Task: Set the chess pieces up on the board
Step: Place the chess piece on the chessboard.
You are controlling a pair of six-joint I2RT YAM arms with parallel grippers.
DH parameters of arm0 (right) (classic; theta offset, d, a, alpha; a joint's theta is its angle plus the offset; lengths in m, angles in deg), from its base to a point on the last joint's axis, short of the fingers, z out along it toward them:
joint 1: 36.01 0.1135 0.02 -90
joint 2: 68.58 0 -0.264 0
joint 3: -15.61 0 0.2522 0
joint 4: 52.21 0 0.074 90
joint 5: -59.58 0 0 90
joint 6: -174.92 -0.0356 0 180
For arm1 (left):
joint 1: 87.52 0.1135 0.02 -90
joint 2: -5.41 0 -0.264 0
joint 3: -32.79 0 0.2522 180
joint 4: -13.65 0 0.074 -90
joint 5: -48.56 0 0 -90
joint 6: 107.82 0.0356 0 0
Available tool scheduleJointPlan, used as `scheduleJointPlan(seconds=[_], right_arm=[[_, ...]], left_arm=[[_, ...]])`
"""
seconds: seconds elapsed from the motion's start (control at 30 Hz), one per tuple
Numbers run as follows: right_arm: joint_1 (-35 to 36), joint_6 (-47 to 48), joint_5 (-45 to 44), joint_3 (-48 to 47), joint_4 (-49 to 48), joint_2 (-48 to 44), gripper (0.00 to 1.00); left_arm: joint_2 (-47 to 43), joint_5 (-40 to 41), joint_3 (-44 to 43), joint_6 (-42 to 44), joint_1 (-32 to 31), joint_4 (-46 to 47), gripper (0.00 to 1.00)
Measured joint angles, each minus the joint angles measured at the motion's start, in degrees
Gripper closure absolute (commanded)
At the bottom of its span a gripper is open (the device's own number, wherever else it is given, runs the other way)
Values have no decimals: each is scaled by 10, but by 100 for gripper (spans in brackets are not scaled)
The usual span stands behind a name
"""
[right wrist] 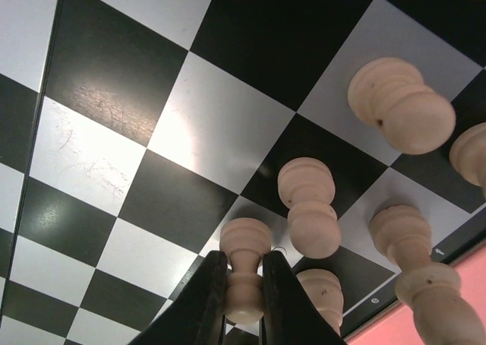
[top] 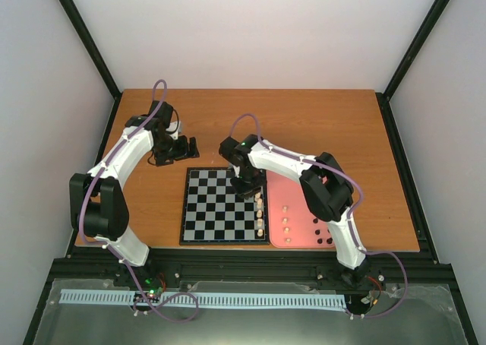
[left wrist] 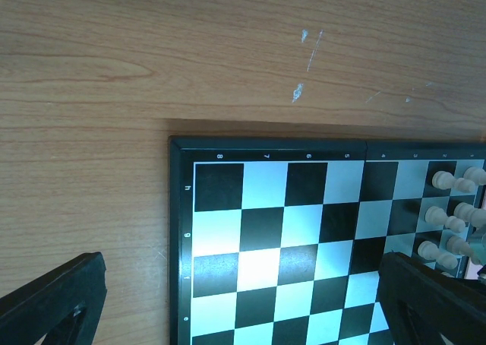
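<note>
R gripper (right wrist: 244, 263) clenched on cream pawn (right wrist: 244, 295), upright at sq near right edge of board (top: 213, 208), among other cream pieces (top: 260, 216); contact w/ sq unclear. L gripper (left wrist: 241, 299) fingers spread wide, empty, over board's far-left corner. Black pcs (top: 325, 232) on pink tray (top: 300, 200).

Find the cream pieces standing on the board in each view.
Top external: cream pieces lined along the right edge of the board, beside the pink tray.
Left wrist: far right edge of frame.
Right wrist: close up, centre and right; right gripper shut on one.
Shared landmark: the board's dark border.
</note>
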Motion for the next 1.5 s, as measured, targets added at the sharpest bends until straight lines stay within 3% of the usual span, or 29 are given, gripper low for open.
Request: scheduleJointPlan(seconds=[0.8, 1.5], right_arm=[[0, 9, -14, -3, 2, 9, 92], [0, 22, -15, -11, 3, 10, 76]], left_arm=[[5, 0, 0, 0, 0, 0, 0], [5, 0, 0, 0, 0, 0, 0]])
